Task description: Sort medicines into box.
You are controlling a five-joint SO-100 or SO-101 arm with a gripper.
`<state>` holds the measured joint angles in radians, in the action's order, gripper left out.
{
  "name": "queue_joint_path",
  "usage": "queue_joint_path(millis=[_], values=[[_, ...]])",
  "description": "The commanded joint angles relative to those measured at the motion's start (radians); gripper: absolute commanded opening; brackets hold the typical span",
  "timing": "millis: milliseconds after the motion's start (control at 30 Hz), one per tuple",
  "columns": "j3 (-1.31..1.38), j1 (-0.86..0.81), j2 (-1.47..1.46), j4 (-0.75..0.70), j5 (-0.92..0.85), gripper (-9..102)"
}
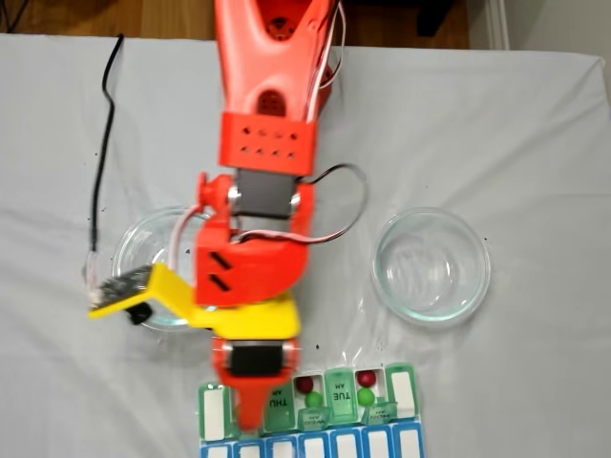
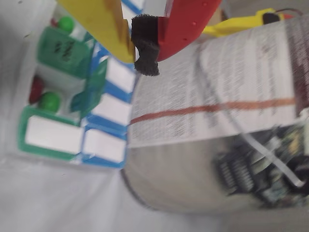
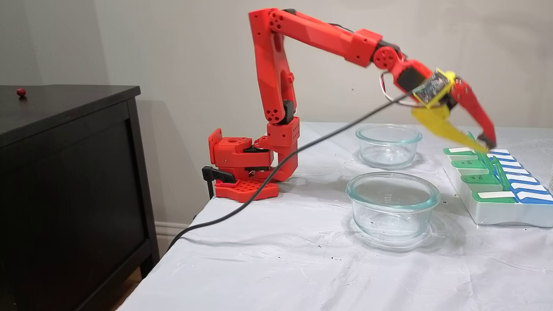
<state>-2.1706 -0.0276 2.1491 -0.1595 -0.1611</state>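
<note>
The box [image 1: 401, 396] lies at the bottom edge of a fixed view, a pill organizer with green lids, white compartments and a blue row. Two open compartments each hold a pair of medicines: a dark red ball [image 1: 305, 384] with a green ball [image 1: 314, 400], and a red ball [image 1: 366, 378] with a green ball [image 1: 366, 395]. My gripper [image 1: 250, 418] hangs over the box's left part, its tip just above the lids [image 3: 486, 147]. In the wrist view the yellow and red fingers meet on a black pad [image 2: 145, 48], shut, with nothing visible between them. The box [image 2: 48, 135] sits to the left there.
Two clear glass dishes stand behind the box, one [image 1: 431, 265] at the right and one [image 1: 158, 267] partly under the arm. A black cable [image 1: 105, 143] runs across the white cloth. A small dark red ball [image 3: 20, 92] lies on the black cabinet [image 3: 65, 112].
</note>
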Motion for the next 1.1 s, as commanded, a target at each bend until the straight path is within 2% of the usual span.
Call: queue_joint_path(millis=[0,100,200,300,467,600,733,933,1067], values=[[-0.051,0.106,0.049,0.302,0.064,0],[-0.167,0.178,0.028,0.566,0.081,0],[-0.201,0.245,-0.015,0.667,0.071,0],[-0.172,0.278,-0.089,0.698,0.057,0],[-0.048,0.288,-0.215,0.638,0.081,0],[-0.064,0.310,-0.245,0.663,0.080,0],[-0.054,0.311,-0.230,0.588,0.067,0],[-0.003,0.322,-0.166,0.284,0.057,0],[0.021,0.305,-0.156,0.161,0.107,0]])
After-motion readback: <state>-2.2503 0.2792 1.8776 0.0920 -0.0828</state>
